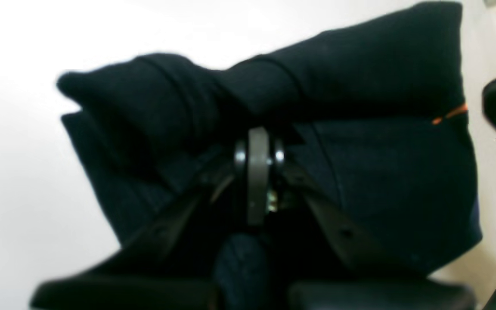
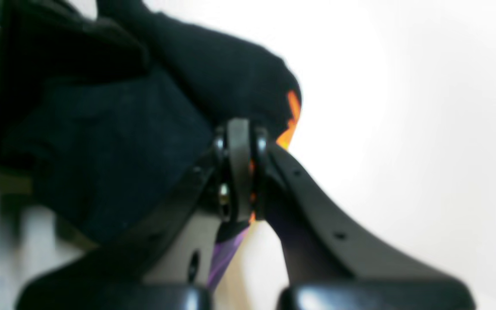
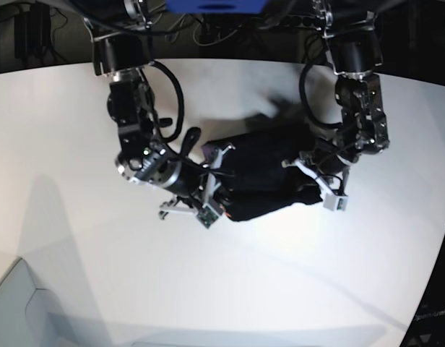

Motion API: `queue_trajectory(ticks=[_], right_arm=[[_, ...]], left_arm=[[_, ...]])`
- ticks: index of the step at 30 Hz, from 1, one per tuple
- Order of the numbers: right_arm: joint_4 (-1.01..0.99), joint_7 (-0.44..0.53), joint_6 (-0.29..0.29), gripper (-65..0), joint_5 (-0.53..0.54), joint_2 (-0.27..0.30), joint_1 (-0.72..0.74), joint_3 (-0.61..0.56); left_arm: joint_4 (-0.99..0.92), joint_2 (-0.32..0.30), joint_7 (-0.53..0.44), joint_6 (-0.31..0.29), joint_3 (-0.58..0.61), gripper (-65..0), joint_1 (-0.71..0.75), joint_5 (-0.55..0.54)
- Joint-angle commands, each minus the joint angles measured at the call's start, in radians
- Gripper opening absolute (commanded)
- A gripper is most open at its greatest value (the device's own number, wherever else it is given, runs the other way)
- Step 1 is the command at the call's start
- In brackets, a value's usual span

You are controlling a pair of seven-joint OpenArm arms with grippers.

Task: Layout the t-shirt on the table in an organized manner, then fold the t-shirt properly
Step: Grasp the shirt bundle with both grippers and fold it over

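Black cloth: the shirt (image 3: 262,173) lies bunched and partly folded on the white counter (image 3: 78,130), near its middle, between the two arms.
Long axis: in the base view the bundle runs roughly left to right, tilted a little, its right end higher and its lower edge curving toward the camera.
Left wrist view: a thick roll of cloth (image 1: 248,82) crosses above a flatter layer; one blunt end points left, the broad end sits at the right.
Labels: an orange strip (image 1: 450,114) shows at the right edge of the fold; in the right wrist view an orange label (image 2: 292,116) and a purple patch (image 2: 226,254) show beside the jaws. No writing can be read; both wrist views are blurred.
Left gripper (image 1: 257,155): jaws pressed together, pinching shirt cloth toward the right end of the bundle in the base view.
Right gripper (image 2: 239,146): jaws pressed together, pinching the shirt edge by the orange label.
Counter: smooth, white, with a curved far edge.
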Motion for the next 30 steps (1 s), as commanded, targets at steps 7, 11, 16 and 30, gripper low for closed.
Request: queue_trajectory(ticks=[7, 11, 16, 30], right_arm=[[-0.048, 0.031, 0.003, -65.0, 0.015, -0.055, 0.072, -0.002], [-0.163, 0.032, 0.003, -65.0, 0.015, -0.078, 0.15, 0.0], [-0.318, 0.055, 0.003, -65.0, 0.015, -0.073, 0.21, 0.0], [-0.512, 0.264, -0.003, -65.0, 0.015, -0.027, 0.218, 0.004]], left_arm=[[0.002, -0.007, 0.007, 0.005, 0.005, -64.9, -0.008, 0.015], [0.002, -0.007, 0.008, 0.005, 0.008, -64.9, -0.006, 0.015], [0.002, -0.009, 0.01, 0.005, 0.004, -64.9, -0.005, 0.016], [0.0, -0.033, 0.007, 0.005, 0.002, -64.9, 0.012, 0.016]])
